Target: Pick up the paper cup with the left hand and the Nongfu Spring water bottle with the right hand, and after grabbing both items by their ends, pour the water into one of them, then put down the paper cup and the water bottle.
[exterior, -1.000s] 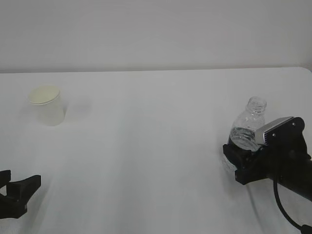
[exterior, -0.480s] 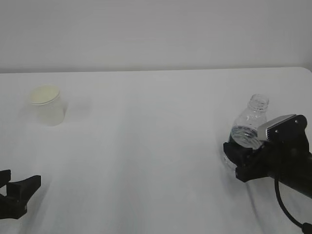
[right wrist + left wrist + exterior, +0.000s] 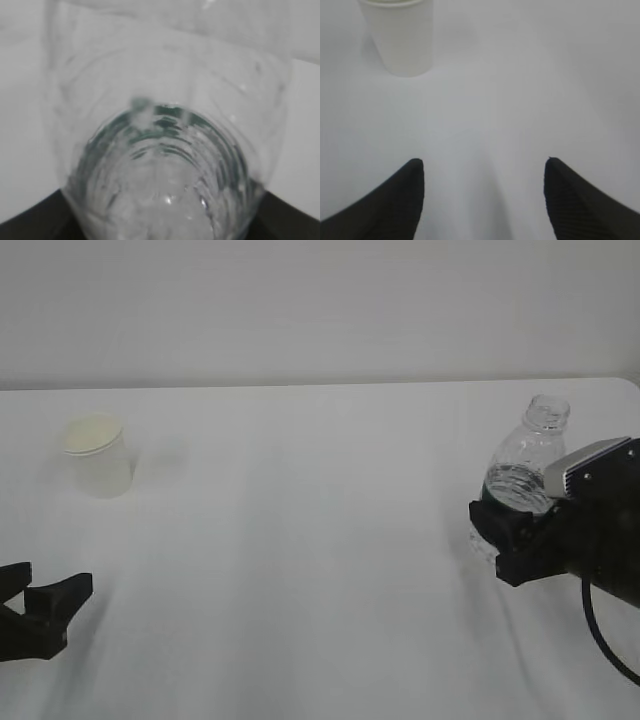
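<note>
The paper cup (image 3: 98, 458) stands upright at the table's far left; in the left wrist view the paper cup (image 3: 400, 37) sits ahead and to the left of the fingers. My left gripper (image 3: 55, 585) (image 3: 482, 167) hovers open near the front left edge, well short of the cup, with nothing between its fingers. My right gripper (image 3: 503, 530) (image 3: 160, 222) is shut on the lower part of the Nongfu Spring water bottle (image 3: 525, 475) (image 3: 165, 150). The capless bottle is held off the table, leaning slightly right. Clear water shows inside it.
The white table (image 3: 300, 540) runs back to a pale wall. Its rounded back right corner (image 3: 625, 383) lies just behind the bottle. Between cup and bottle I see only bare tabletop.
The right gripper has lifted the bottle up and a little to the right. The left gripper has edged slightly up and right, still open. The cup has not moved.
</note>
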